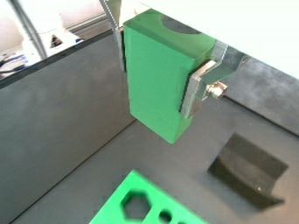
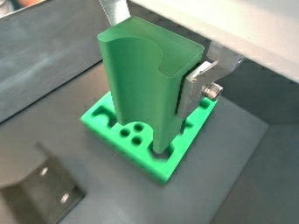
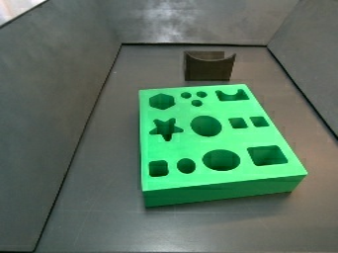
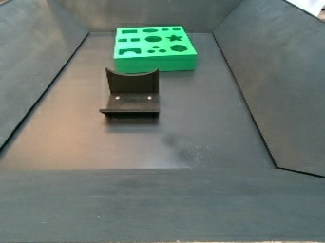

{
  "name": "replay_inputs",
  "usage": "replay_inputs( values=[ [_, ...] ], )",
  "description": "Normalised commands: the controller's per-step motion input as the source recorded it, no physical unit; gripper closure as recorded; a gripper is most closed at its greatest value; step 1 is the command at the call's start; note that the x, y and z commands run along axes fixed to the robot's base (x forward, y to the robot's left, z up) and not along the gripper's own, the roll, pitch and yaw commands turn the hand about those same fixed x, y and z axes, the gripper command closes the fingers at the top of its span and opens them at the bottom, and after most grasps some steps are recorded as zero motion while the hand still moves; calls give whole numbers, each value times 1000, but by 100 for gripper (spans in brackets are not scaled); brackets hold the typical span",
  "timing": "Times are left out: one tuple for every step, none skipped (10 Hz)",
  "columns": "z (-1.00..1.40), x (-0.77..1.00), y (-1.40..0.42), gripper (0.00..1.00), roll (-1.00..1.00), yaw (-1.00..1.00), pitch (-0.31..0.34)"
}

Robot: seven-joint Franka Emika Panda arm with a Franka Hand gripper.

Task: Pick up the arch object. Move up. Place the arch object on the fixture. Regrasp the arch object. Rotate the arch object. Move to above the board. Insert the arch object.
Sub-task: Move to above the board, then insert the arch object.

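Two silver fingers of the pincer are clamped on the arch object, flat plates pressed against opposite faces; the near plate and its screw show in both wrist views, the far one is mostly hidden behind the block. The arch object hangs below the pincer, clear of the floor, long axis pointing down. In a wrist view a curved groove runs along one of its faces.

Neither side view shows the arm or the arch object, so the pincer is well above what those cameras cover. The board lies flat on the dark floor with all holes empty, including the arch-shaped slot at its far corner. The fixture stands apart from the board, nothing on it. In a wrist view the board sits below the block's lower end; in a wrist view the fixture and a board corner lie beneath.

Judged step: a carry phase high up, either the move up after pickup or the move to above the board; the frames alone do not settle which. If before the fixture, the next move calls for lowering onto the fixture's curved dip. If after the regrasp, it calls for lining the block up over the arch slot and descending straight.
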Motion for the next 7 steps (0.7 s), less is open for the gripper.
replay_inputs(
  values=[
    [168,269,-1000,100,1,12,134],
    [149,264,-869,100,1,4,138],
    [123,225,-684,100,4,11,135],
    [72,147,-357,100,15,7,121],
    [50,103,-216,100,20,12,96],
    [-949,937,726,100,0,0,0],
    [-931,1000,723,100,-44,0,0]
  ],
)
